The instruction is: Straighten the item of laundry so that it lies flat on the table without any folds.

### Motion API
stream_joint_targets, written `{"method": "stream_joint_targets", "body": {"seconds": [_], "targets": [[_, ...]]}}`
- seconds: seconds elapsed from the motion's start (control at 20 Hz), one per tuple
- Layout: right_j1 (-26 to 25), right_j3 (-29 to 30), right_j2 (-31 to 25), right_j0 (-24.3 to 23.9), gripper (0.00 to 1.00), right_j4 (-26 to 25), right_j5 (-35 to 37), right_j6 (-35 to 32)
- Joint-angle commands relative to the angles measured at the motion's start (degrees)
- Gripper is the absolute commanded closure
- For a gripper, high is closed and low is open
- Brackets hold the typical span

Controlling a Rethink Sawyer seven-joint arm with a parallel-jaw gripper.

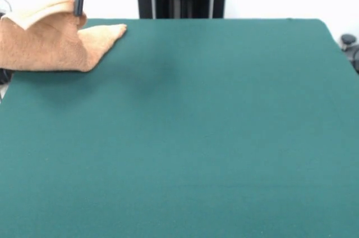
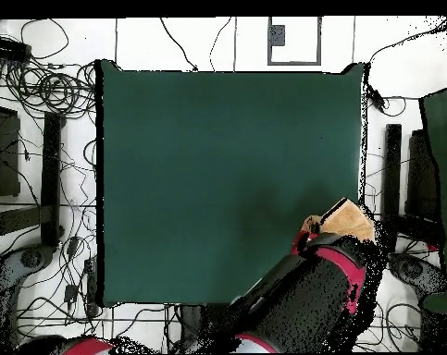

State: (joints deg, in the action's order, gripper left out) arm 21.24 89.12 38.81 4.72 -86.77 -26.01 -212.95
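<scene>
Where green felt table [image 1: 196, 137] ends, rumpled tan terry towel [image 1: 45, 44], one fold pinched in claw [image 1: 77, 12].

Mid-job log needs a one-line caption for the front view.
Red-and-black end effector pinches a raised edge of the crumpled golden-tan terry towel at a corner of the dark green felt table.

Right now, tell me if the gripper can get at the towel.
Probably yes: the gripper is already holding the towel up, apparently pinching a raised fold at the table's corner, with nothing in between.
</scene>
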Motion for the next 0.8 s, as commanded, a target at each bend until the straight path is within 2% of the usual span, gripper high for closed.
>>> {"method": "stream_joint_targets", "body": {"seconds": [0.05,0.2,0.45,0.55,0.65,0.8], "targets": [[-3.66,-1.46,-10.87,2.56,1.00,-2.01,-1.82,-27.56],[-1.25,-0.65,-13.87,-0.21,1.00,0.95,-4.92,-18.32],[1.86,1.49,-16.29,-1.42,1.00,3.26,-5.91,-16.77],[2.99,2.28,-17.63,-2.62,1.00,5.43,-5.31,-13.97],[3.67,2.72,-18.98,-4.35,1.00,8.43,-5.47,-7.79],[4.13,3.55,-20.02,-7.51,1.00,16.54,-7.69,7.57]]}}
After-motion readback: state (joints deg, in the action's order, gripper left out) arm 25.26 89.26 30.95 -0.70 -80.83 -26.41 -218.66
